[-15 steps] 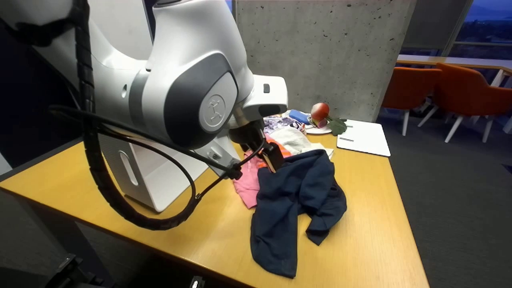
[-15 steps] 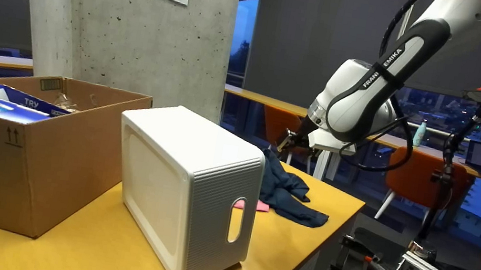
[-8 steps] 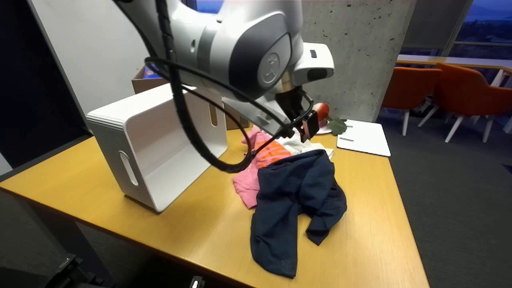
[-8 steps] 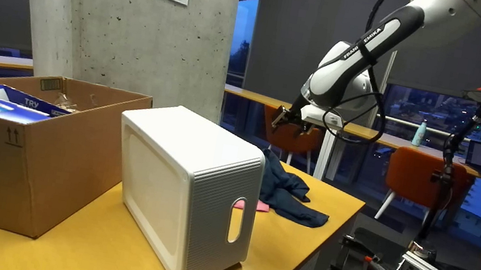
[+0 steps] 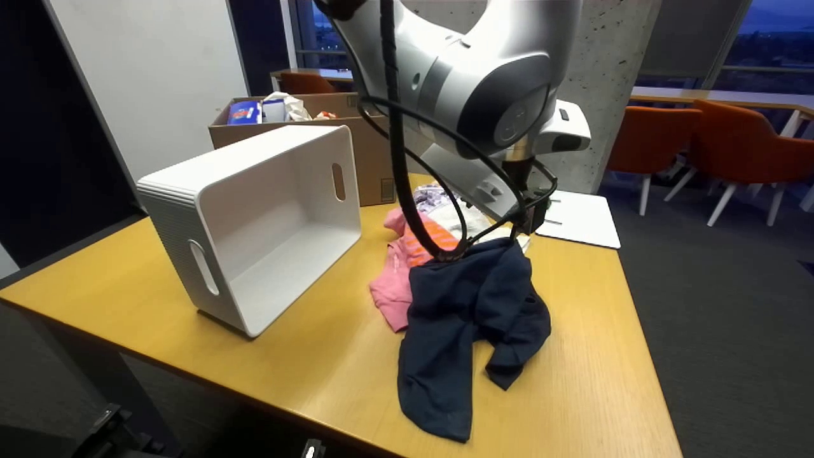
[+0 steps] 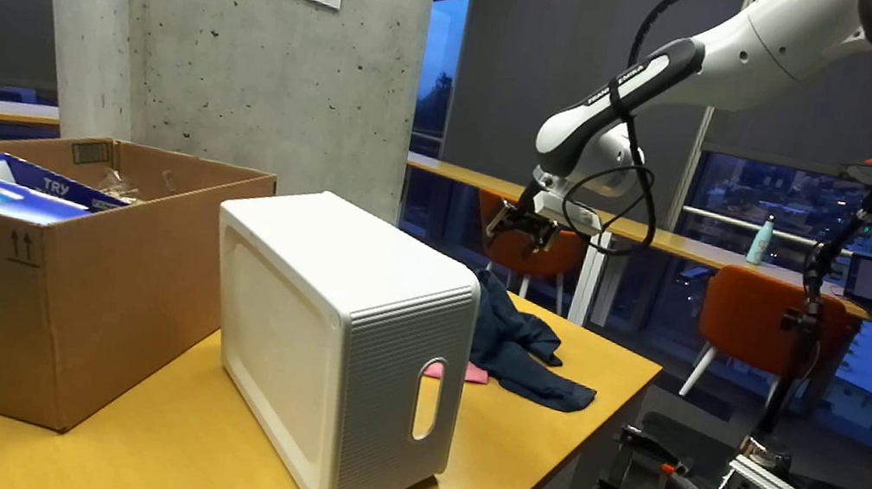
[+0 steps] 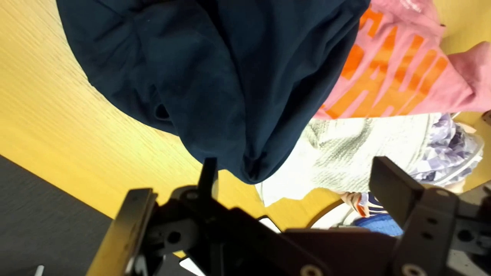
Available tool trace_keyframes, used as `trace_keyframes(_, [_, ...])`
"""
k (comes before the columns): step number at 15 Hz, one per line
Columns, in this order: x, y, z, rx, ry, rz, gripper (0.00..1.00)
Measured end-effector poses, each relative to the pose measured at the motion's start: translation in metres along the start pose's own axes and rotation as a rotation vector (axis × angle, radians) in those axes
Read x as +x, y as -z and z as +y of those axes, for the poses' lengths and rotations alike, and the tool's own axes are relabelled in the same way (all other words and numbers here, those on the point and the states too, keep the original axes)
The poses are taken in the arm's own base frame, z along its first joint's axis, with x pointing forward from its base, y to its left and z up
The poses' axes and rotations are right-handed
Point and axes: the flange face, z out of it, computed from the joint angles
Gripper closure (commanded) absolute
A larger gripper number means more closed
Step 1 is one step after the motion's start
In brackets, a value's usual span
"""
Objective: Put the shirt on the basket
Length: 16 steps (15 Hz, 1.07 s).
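The navy shirt (image 5: 445, 318) lies folded and floppy on the table, sleeves toward the near edge. It also shows in an exterior view (image 6: 513, 335), partly behind the basket, and in the wrist view (image 7: 191, 76). The white basket (image 5: 241, 152) stands on its side with its open face toward the clothes; its outer back and slotted end show in an exterior view (image 6: 283, 325). My gripper (image 5: 525, 229) is near the shirt's far end, raised above the table (image 6: 516, 235). In the wrist view its jaws (image 7: 295, 165) are wide apart with nothing between them.
A pink-and-orange garment (image 5: 394, 286) and white cloths (image 5: 467, 222) lie beside and behind the shirt. A cardboard box (image 6: 129, 301) stands behind the basket. A white board (image 5: 579, 219) lies at the table's far edge. A cable loop (image 5: 439, 248) hangs from the arm.
My gripper has lifted from beside the shirt, crossed toward its far end, then come down a little and turned. The shirt and the basket have not moved.
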Motion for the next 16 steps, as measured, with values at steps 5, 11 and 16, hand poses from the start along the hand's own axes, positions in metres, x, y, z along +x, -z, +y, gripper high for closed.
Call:
trace_keyframes(5, [0.01,-0.004,0.009,-0.011,0.022,-0.112,0.0])
trace_keyframes(11, [0.0,-0.037,0.024,-0.047,0.051,-0.162,0.0])
trace_keyframes(16, [-0.011,-0.067,0.041,-0.106,0.073,-0.151,0.0])
